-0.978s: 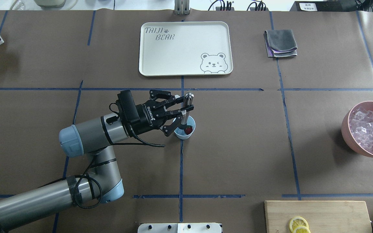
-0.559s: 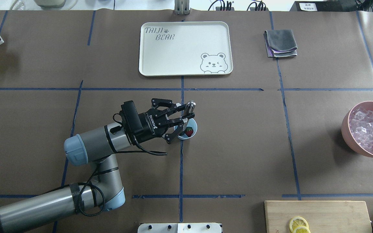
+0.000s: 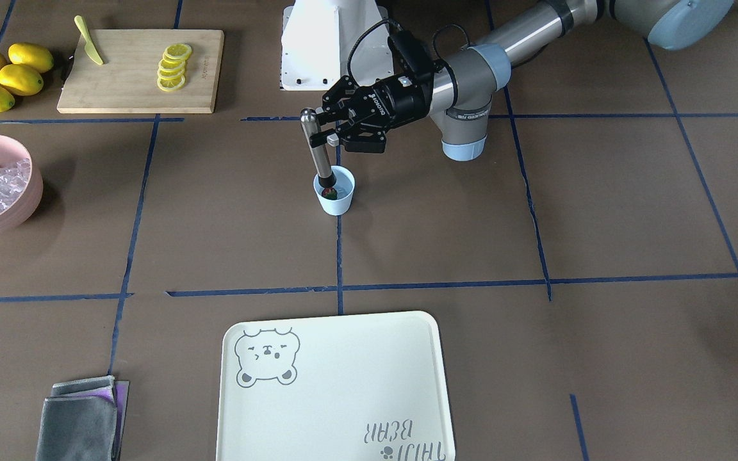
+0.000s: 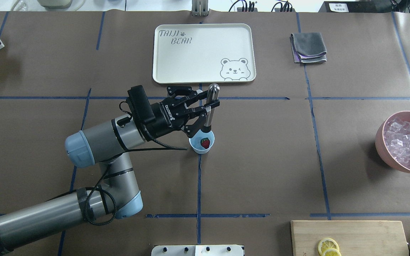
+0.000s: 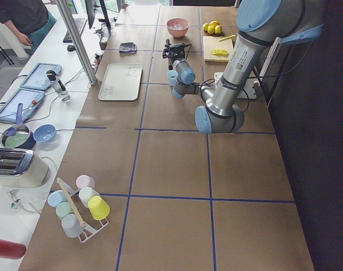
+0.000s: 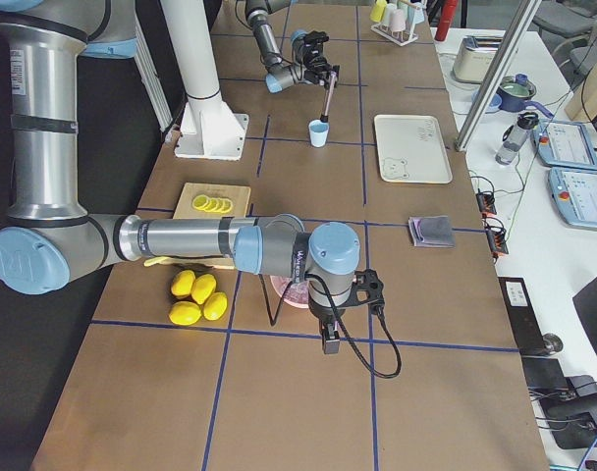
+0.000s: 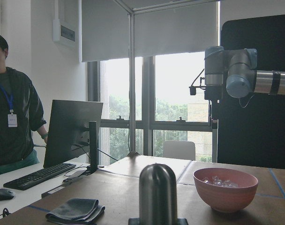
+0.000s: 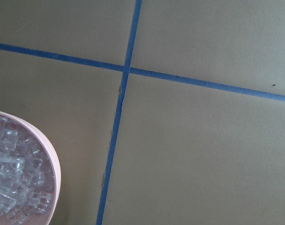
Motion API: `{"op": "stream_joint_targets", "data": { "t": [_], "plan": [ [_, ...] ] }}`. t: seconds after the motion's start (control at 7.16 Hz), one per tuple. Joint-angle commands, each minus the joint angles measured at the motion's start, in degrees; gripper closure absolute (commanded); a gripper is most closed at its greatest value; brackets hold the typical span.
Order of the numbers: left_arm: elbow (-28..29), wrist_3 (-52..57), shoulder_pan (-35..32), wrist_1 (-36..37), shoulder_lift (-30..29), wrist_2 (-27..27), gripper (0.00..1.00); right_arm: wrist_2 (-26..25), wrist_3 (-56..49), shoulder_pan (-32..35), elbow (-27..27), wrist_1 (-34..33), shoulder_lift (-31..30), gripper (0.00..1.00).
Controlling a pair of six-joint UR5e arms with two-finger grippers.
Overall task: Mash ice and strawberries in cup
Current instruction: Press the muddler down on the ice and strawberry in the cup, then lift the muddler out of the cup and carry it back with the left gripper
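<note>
Left arm: the left gripper (image 4: 209, 108) reaches in horizontally. Its fingers are pinched on the upper shaft of a metal muddler (image 4: 210, 103), below the rounded top.

Muddler: near upright, slightly tilted. Its lower end is just above the mouth of the cup (image 4: 195, 145).

Cup: light blue, upright on the brown paper. It sits on a blue tape line near table centre, on the robot's side of the cream tray (image 4: 205, 53).

Strawberry (image 4: 205, 143): lies in the cup bottom, whole and red, with the green end visible. In the front-facing view the muddler tip appears right at the berry (image 3: 328, 191). But it is raised clear of the berry.

Ice (image 4: 406, 142): piled in the pink bowl (image 4: 381, 140) at the table's right edge, well apart from the cup. Whether any ice is in the cup cannot be told.

Right arm: the right gripper (image 6: 330, 339) hangs just beside the pink bowl. It shows only in the side view, and its fingers are spread wide open. The right wrist camera shows the bowl rim and taped paper.

Also on the table:
- a folded grey cloth (image 4: 308, 48) beside the tray
- a cutting board (image 3: 125, 77) with lemon slices (image 3: 173, 64)
- whole lemons (image 3: 4, 77) beside the board
</note>
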Motion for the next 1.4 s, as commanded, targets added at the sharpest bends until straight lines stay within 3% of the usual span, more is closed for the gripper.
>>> {"op": "stream_joint_targets", "data": {
  "t": [0.0,0.28,0.7,0.84,1.12,1.26],
  "plan": [
    [-11.55,-5.23,-2.01,18.47,0.99,-0.03,1.00,-0.07,0.00,0.00,0.00,0.00,0.05,0.00],
    [-21.41,-8.38,-2.63,41.67,4.06,-0.03,1.00,0.10,0.00,0.00,0.00,-0.09,-0.12,0.00],
    [-27.32,-9.89,-7.26,71.91,5.82,-0.73,1.00,0.10,0.00,0.00,0.53,0.00,-0.73,0.00],
    [-28.39,-10.25,-11.03,82.11,7.49,-6.30,1.00,0.10,-0.09,0.00,0.53,0.00,-0.91,0.00],
    [-31.55,-9.90,-22.79,103.30,10.91,-22.99,1.00,0.01,-0.09,0.00,0.53,0.00,-0.91,0.00],
    [-32.08,-10.07,-26.24,107.92,14.32,-25.58,1.00,0.01,-0.17,0.00,0.53,0.00,-0.91,0.00]
  ]
}}
